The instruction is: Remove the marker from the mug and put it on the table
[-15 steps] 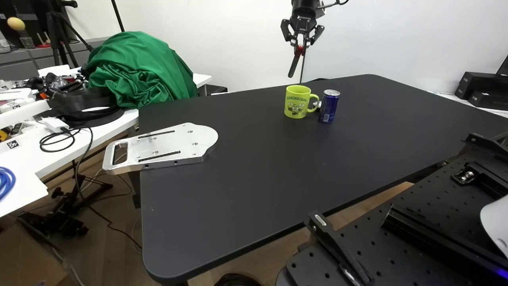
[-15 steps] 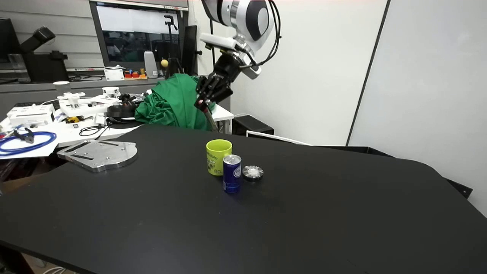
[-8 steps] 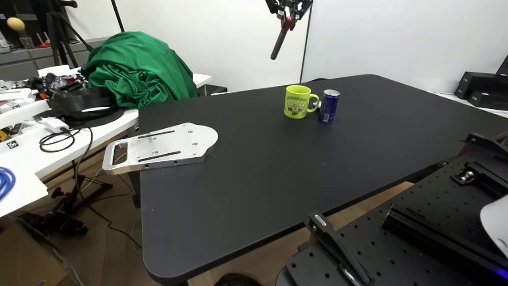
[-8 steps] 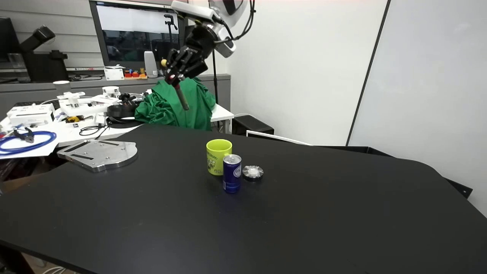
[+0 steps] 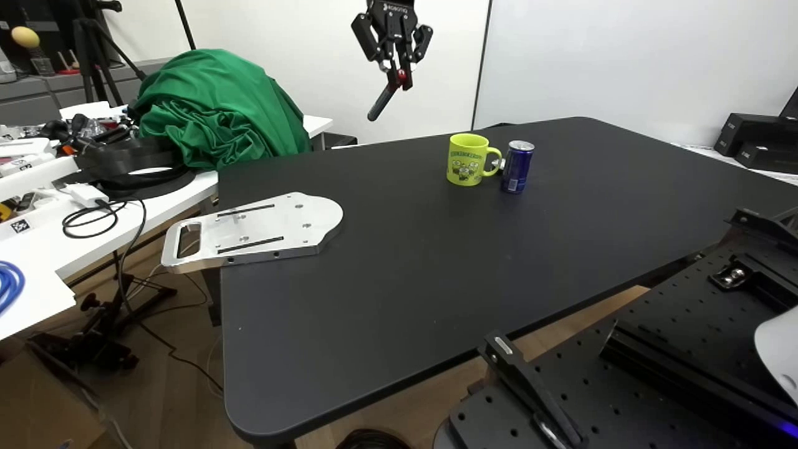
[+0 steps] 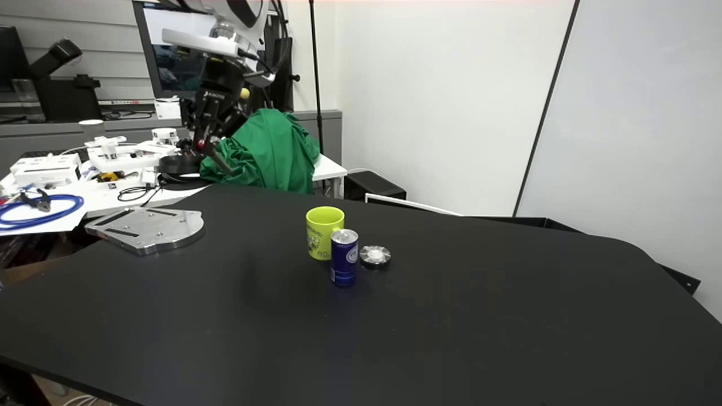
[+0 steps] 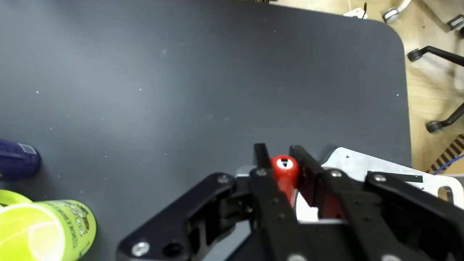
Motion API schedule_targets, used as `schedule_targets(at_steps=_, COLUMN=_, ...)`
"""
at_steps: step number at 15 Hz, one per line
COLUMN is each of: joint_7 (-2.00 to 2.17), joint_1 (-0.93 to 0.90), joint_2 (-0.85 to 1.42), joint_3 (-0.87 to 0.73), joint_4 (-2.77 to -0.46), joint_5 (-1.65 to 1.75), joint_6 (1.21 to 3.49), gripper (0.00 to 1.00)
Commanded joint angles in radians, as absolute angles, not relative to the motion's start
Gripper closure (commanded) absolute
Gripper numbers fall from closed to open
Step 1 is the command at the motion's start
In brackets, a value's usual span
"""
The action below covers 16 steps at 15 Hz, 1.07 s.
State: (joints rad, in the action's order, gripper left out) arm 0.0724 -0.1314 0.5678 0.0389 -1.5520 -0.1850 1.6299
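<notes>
My gripper [image 5: 401, 76] is shut on the marker's red end and holds it in the air above the black table [image 5: 399, 312]. The marker [image 5: 381, 104] slants down with its dark end free, apart from table and mug. The gripper also shows in an exterior view [image 6: 203, 142] with the marker [image 6: 220, 160]. In the wrist view the marker's red end [image 7: 285, 167] sits between the fingers. The yellow-green mug [image 5: 462, 163] stands upright on the table, right of and below the gripper. It also shows in an exterior view [image 6: 320, 232] and at the wrist view's lower left [image 7: 78, 222].
A dark-blue can [image 5: 517, 167] stands beside the mug's handle. A round dark and silver item [image 6: 375, 255] lies near the can. A silver metal plate [image 5: 268, 226] lies on the table's left edge. A green cloth heap [image 5: 218, 109] lies on the white desk behind.
My gripper has moved left in both exterior views with the marker, away from the mug, first rising and then coming lower. The marker now slants more. The mug and can have not moved.
</notes>
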Motion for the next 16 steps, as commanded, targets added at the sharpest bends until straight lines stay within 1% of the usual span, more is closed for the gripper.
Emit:
schedule_targets(at_steps=1, joint_7=0.031, joint_1=-0.141, joint_2=0.494, joint_3=0.062, joint_4=-1.779, joint_5=-0.161, joint_6=1.907, gripper=0.95)
schedule_targets(at_steps=4, joint_7=0.022, joint_1=-0.135, joint_2=0.511, joint_3=0.063, joint_4=-1.891, joint_5=-0.16, joint_6=2.149, gripper=0.95)
schedule_targets(at_steps=8, joint_7=0.03, joint_1=-0.115, joint_2=0.563, joint_3=0.05, joint_4=-1.984, joint_5=-0.154, joint_6=2.395, gripper=0.95)
schedule_targets(at_steps=12, joint_7=0.044, joint_1=-0.102, joint_2=0.621, joint_3=0.041, joint_4=-2.031, joint_5=-0.148, joint_6=2.569, gripper=0.95)
schedule_targets(at_steps=16, joint_7=0.059, joint_1=-0.106, joint_2=0.662, joint_3=0.036, joint_4=-2.05, joint_5=-0.133, joint_6=2.656, gripper=0.95)
